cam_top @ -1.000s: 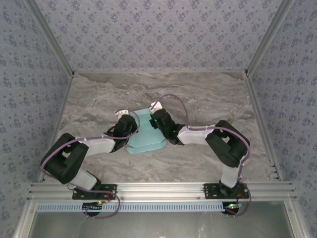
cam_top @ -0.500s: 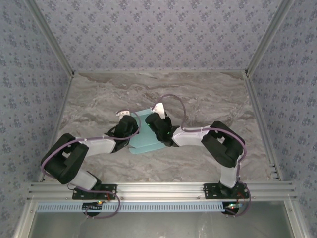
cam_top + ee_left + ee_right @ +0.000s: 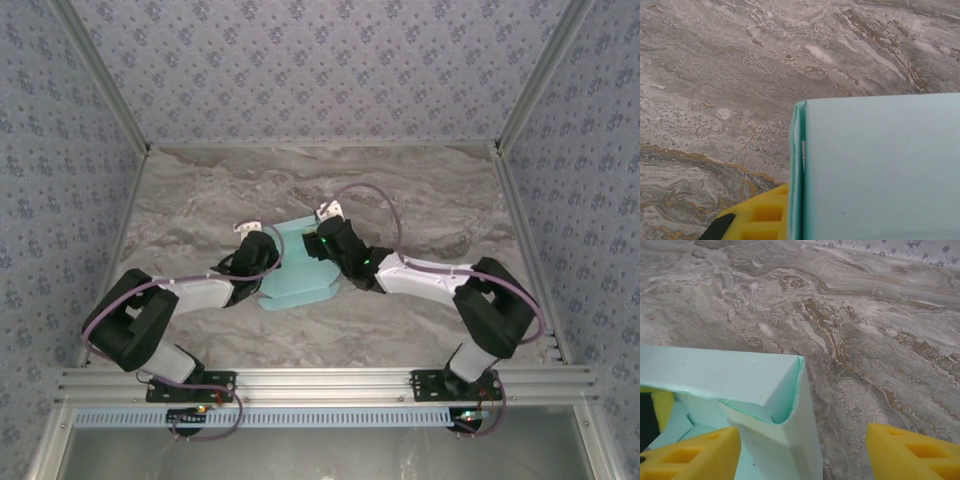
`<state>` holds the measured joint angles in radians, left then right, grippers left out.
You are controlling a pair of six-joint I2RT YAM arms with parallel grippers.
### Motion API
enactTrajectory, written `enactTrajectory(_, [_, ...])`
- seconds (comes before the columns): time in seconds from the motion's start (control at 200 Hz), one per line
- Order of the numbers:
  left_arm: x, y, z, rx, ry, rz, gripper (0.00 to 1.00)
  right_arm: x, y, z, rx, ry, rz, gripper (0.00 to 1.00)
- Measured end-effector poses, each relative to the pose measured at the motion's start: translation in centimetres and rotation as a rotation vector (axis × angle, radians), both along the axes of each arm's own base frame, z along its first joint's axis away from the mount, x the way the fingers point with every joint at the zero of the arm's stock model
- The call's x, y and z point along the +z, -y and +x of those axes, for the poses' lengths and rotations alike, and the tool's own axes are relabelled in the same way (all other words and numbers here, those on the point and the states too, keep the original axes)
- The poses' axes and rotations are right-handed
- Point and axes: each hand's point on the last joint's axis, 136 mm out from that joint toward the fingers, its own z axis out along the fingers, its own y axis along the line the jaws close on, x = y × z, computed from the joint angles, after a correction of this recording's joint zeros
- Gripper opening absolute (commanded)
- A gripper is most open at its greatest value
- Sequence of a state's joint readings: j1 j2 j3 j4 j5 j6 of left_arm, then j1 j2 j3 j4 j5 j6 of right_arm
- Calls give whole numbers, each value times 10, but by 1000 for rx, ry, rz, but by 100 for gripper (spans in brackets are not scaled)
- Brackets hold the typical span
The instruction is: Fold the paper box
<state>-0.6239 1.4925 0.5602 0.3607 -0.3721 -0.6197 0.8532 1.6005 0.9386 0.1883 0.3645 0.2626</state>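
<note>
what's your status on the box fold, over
Left tool shut on the box wall. Right tool open, astride a raised corner. Box part folded on the table, nothing seen blocking.

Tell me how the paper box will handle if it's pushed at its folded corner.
Probably floppy: the paper box is thin card, and its corner flap sits bowed and gaping. Likely light too, so a push would slide it over the smooth marbled table rather than crease it cleanly.

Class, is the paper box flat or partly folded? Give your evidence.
Partly folded: the paper box has upright walls meeting at a corner, with its inside showing.
</note>
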Motion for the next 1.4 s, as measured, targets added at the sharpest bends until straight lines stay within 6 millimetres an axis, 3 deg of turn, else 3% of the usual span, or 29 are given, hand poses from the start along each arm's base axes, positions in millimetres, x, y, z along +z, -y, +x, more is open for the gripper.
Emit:
enactTrajectory(0.37, [1,1,1,-1,1,-1,0,-16,6,-14,327,-57,-20,61])
enactTrajectory(0.605, [3,1,0,-2,3,-3,0,-38,-3,0,332,-19,-91,44])
enactTrajectory(0.755, [-1,-5,-1,18,-10,17,0,-46,-13,14,292,20,-146,41])
enactTrajectory(0.904, [-1,-6,0,26,-10,11,0,-43,-22,15,302,45,-161,55])
enactTrajectory(1.054, [-1,-4,-1,18,-10,8,0,-44,-25,2,380,31,-149,69])
enactTrajectory(1.249, [0,-4,-1,18,-7,5,0,-23,-1,-19,473,11,-79,75])
enactTrajectory(1.399, [0,-3,0,16,-6,2,0,-4,14,-22,504,34,-45,75])
